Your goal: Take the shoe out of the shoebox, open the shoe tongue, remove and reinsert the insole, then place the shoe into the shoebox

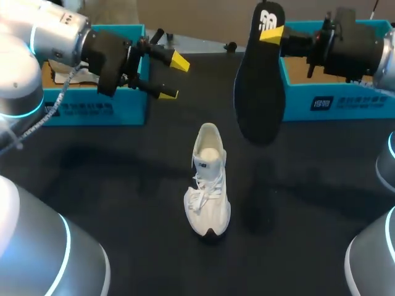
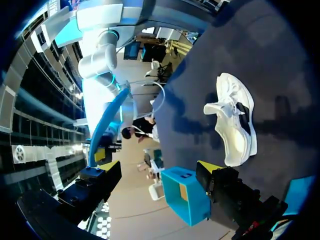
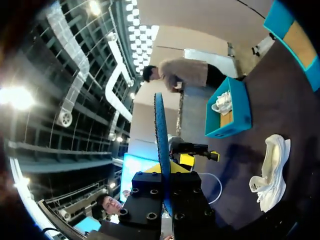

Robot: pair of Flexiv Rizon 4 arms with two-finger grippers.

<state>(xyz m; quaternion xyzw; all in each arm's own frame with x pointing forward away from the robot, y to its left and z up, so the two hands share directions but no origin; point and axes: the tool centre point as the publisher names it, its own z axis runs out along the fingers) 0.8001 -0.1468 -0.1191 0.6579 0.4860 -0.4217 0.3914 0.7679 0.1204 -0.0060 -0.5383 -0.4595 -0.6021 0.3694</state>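
Head view: right end effector (image 1: 273,34) pinches the insole (image 1: 259,92) by its white-logo end; left end effector (image 1: 174,78) spread wide.

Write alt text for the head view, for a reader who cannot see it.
The right gripper holds a dark insole by one end, hanging above a black table. A white shoe stands at the table's middle. The left gripper hovers open and empty before the left teal shoebox.

surface: black table (image 1: 111,185) | finish: matte, dark throughout | light: soft shadows on it
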